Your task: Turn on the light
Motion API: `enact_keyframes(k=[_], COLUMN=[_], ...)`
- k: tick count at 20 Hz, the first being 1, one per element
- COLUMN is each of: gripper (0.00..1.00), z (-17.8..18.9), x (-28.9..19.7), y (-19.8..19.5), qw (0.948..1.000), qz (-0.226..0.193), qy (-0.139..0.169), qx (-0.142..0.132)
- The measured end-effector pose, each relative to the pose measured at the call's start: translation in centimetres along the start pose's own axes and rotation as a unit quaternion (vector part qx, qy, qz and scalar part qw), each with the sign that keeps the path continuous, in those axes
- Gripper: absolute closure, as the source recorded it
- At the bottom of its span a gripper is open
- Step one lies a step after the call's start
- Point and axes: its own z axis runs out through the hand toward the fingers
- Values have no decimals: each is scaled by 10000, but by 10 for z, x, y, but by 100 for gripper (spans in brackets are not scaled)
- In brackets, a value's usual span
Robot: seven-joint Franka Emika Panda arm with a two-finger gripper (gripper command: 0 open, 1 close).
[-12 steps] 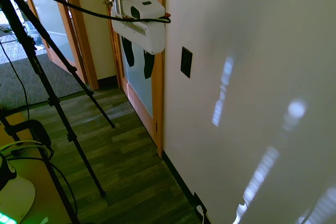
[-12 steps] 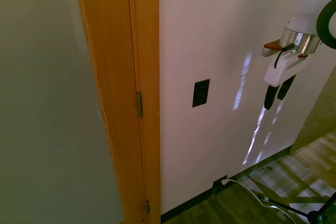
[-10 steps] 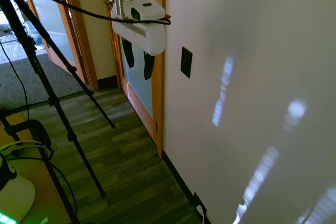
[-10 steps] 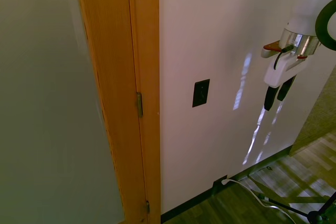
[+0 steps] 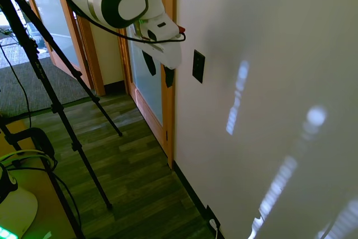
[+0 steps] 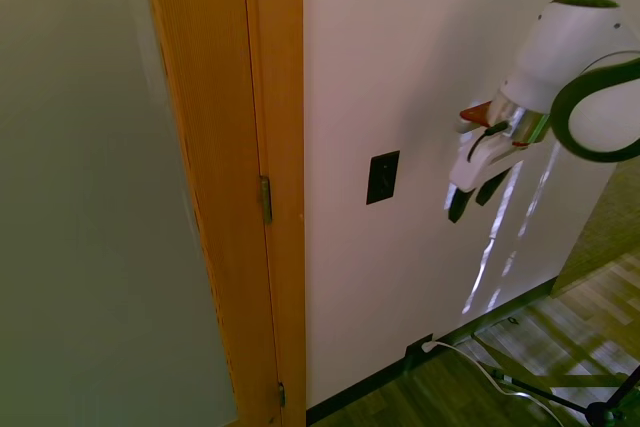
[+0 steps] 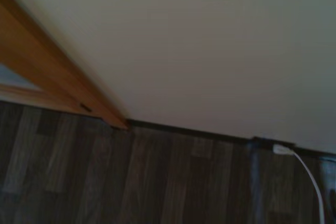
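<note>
A plain white wall (image 6: pixel 420 67) fills most of the second exterior view, with a tall wooden door frame (image 6: pixel 245 187) running down at its 9 o'clock side and dark wood flooring (image 5: pixel 128 166) below. The white robot arm (image 6: pixel 585 77) reaches in from 3 o'clock in that view, tilted toward the wall. Its gripper (image 6: pixel 472 199) has two dark fingers (image 6: pixel 457 205) slightly apart with nothing between them, angled downward. The light switch (image 6: pixel 382 177), a small black upright plate on the wall, sits between the door frame and the gripper, at about 9 o'clock from the fingertips and not touched. At floor level, a black outlet (image 6: pixel 416 351) holds a white plug (image 7: pixel 282 149). The risks, as a judgement: the fingers hang a little below the plate's centre, so a sideways push could slide under it or scrape the wall; the spread fingers could straddle the rocker instead of pressing it; and the small plate leaves little margin for aim.
</note>
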Motion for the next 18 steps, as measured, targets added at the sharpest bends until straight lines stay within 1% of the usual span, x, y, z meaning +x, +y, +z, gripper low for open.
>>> enact_keyframes(k=[3,5,6,8,9,15,18], gripper=[0,0,0,0,100,100,100], z=[20,28,30,34,36,46,49], x=[9,18,24,35,40,49,44], y=[-34,-54,-61,-70,-72,-81,-84], qw=[9995,9988,9985,9979,9975,9955,9952], qz=[11,71,121,232,285,464,469], qy=[95,148,185,313,385,677,697], qx=[315,453,505,518,513,466,495])
